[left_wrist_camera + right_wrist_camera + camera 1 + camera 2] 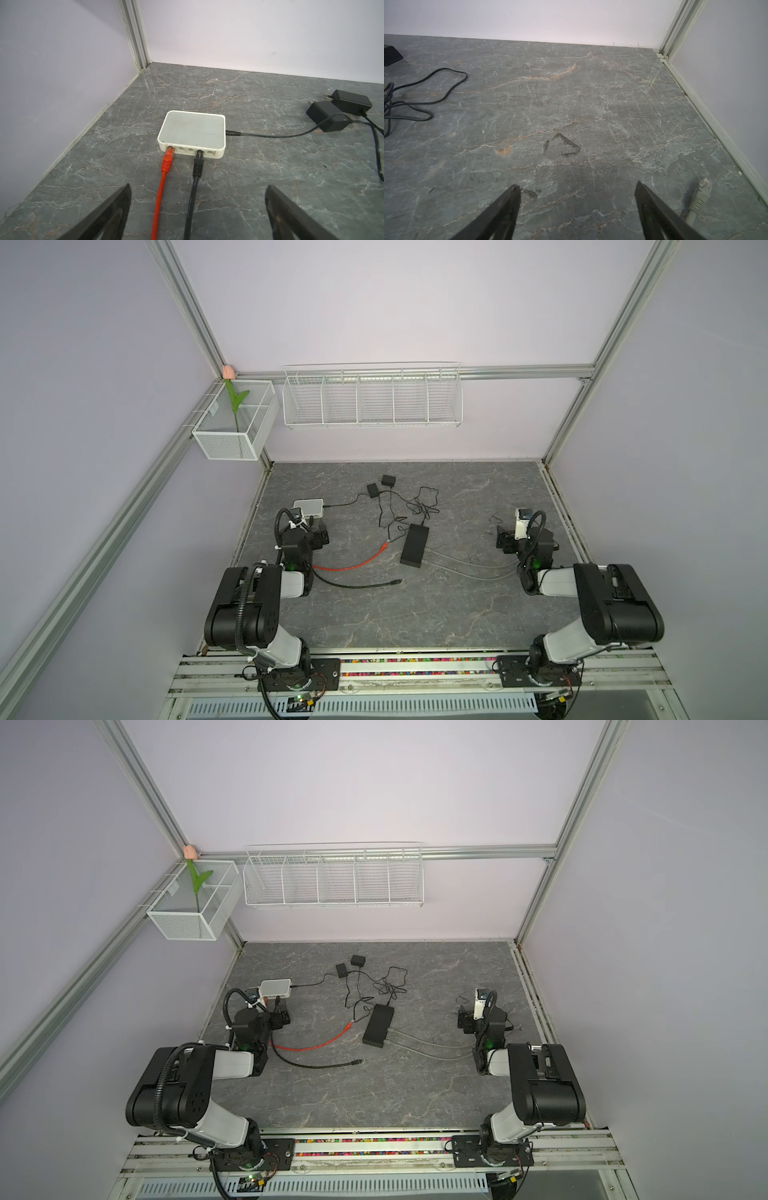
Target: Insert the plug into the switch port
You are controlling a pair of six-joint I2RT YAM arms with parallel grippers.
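A white switch lies flat on the grey table near the left wall, also seen in both top views. An orange plug sits in its port at one end of the row, and a black plug sits in another port. Both cables run back between the fingers of my left gripper, which is open and a short way from the switch, holding nothing. My right gripper is open over bare table at the right. A loose grey plug lies just beside it.
A black box with grey cables lies mid-table. Two black power adapters and tangled thin wires lie behind it. The free ends of the orange cable and the black cable rest on the table. Wire baskets hang on the back wall.
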